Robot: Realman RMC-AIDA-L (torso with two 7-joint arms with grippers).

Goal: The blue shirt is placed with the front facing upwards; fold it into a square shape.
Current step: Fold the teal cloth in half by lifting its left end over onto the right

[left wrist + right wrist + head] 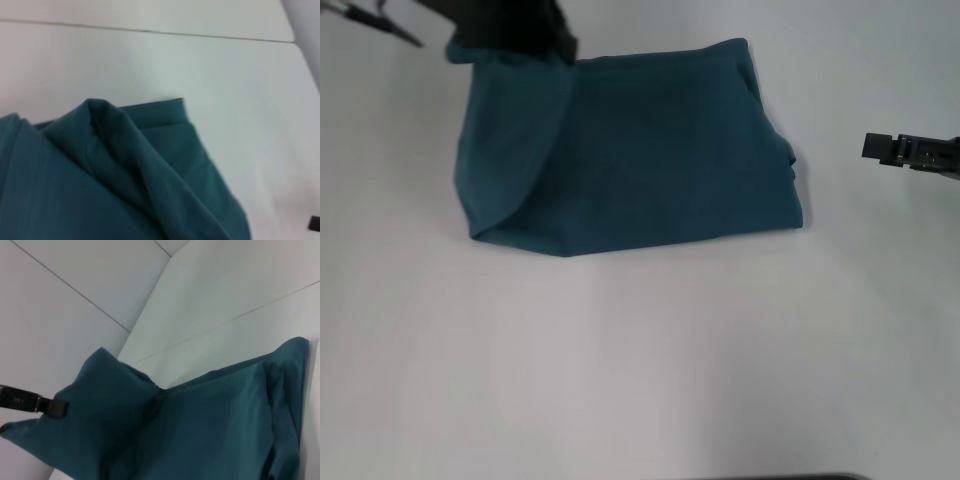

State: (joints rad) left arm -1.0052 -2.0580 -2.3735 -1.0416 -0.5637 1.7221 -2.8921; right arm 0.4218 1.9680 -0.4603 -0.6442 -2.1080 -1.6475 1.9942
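The blue shirt (660, 150) lies on the white table (640, 360) as a folded, roughly rectangular teal bundle, and no lettering shows. Its far left corner is raised off the table, and my left gripper (510, 35) is shut on that raised cloth at the top left of the head view. The right wrist view shows the same lifted flap (100, 390) standing above the flat part (215, 430). Draped folds of the shirt (100, 175) fill the lower left of the left wrist view. My right gripper (880, 148) hovers off the shirt's right side, apart from the cloth.
White table surface surrounds the shirt, with a wide stretch in front of it. Seam lines (150, 31) run across the surface beyond the shirt. A pale wall (60, 300) stands behind the table.
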